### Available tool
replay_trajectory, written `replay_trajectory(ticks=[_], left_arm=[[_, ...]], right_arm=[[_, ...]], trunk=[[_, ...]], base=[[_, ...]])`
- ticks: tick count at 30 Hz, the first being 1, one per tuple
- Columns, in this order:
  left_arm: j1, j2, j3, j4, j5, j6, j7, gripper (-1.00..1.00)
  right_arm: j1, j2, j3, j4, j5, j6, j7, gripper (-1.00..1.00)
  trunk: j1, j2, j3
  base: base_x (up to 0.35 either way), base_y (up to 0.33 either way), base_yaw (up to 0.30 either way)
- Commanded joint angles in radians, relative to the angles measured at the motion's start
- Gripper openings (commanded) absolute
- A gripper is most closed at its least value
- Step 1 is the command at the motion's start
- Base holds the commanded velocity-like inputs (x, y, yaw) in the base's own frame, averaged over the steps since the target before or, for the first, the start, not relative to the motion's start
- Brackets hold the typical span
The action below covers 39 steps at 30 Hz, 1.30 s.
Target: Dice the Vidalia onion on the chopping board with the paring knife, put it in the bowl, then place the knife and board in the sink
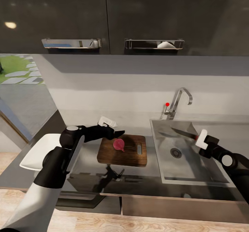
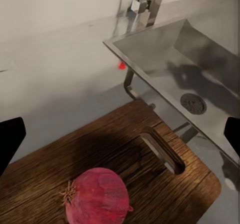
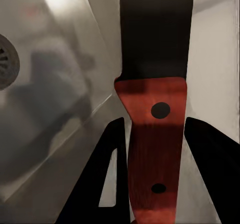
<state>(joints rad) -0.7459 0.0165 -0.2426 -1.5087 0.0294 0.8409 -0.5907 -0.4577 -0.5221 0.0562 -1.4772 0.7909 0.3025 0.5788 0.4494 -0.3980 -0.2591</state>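
Gripping the paring knife [image 1: 186, 134] by its red handle, the right end effector [image 1: 199, 138] is closed on it and holds it above the sink [image 1: 193, 171], the dark blade pointing over the basin toward the tap [image 1: 179, 102]. In the right wrist view the two black fingers [image 3: 102, 174] flank the handle [image 3: 154, 154], which shows two dark rivets, and the blade's tip is cut off by the frame edge. The left end effector [image 1: 120, 134] hovers over the far-left corner of the chopping board [image 1: 122, 150], its fingers spread apart and empty; in the left wrist view only the dark fingertips [image 2: 10, 139] show at the frame's sides. The onion [image 1: 119, 144], reddish-purple and whole, rests on the board near its middle, its lower part cut off in the left wrist view. The board lies on the dark tabletop [image 1: 86, 176] just beside the sink, handle slot toward the basin. The white bowl [image 1: 38, 151] sits at the tabletop's left end, partly hidden behind the left arm. The round drain [image 1: 175, 152] shows in the basin floor. No writing or labels can be read anywhere.
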Motion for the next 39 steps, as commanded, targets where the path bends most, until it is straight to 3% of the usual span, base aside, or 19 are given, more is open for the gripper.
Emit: replay_trajectory(ticks=[1,4,6,13,21,34,35,39], left_arm=[[-0.001,-0.002,-0.001,-0.001,0.003,0.007,-0.001,1.00],[-0.001,-0.005,-0.001,-0.002,0.003,0.007,-0.001,1.00],[-0.001,-0.005,-0.001,-0.002,0.003,0.008,-0.001,1.00],[-0.001,-0.006,-0.001,-0.004,0.002,0.010,-0.003,1.00],[-0.001,-0.006,-0.001,-0.005,0.002,0.010,-0.003,1.00],[-0.001,-0.006,-0.001,-0.005,0.002,0.010,-0.003,1.00],[-0.001,-0.006,-0.001,-0.005,0.003,0.010,-0.003,1.00],[-0.001,-0.006,-0.001,-0.005,0.003,0.010,-0.003,1.00]], right_arm=[[-0.001,-0.007,0.005,-0.002,0.012,0.005,-0.001,-1.00],[-0.001,-0.024,0.016,-0.003,0.030,0.004,-0.016,-1.00],[-0.001,-0.020,0.027,-0.003,0.041,0.004,-0.026,-1.00],[-0.001,0.020,0.066,-0.003,0.041,0.006,-0.062,-1.00],[-0.001,0.062,0.111,-0.003,0.040,0.007,-0.102,-1.00],[-0.001,0.065,0.171,-0.003,0.040,0.003,-0.168,-1.00],[-0.001,0.065,0.172,-0.003,0.040,0.001,-0.413,-1.00],[-0.001,0.065,0.175,-0.003,0.040,-0.040,-0.413,-1.00]], trunk=[[0.001,-0.002,-0.002],[0.001,-0.002,-0.002],[0.001,-0.002,-0.002],[0.001,-0.002,-0.002],[0.001,-0.002,-0.002],[0.001,-0.002,-0.002],[0.001,-0.002,-0.002],[0.001,-0.002,-0.002]], base=[[0.000,0.000,0.000],[0.000,0.000,0.000],[0.000,0.000,0.000],[0.000,0.037,0.000],[0.000,0.258,0.000],[0.000,0.308,0.000],[0.000,0.264,0.000],[0.000,0.217,0.000]])
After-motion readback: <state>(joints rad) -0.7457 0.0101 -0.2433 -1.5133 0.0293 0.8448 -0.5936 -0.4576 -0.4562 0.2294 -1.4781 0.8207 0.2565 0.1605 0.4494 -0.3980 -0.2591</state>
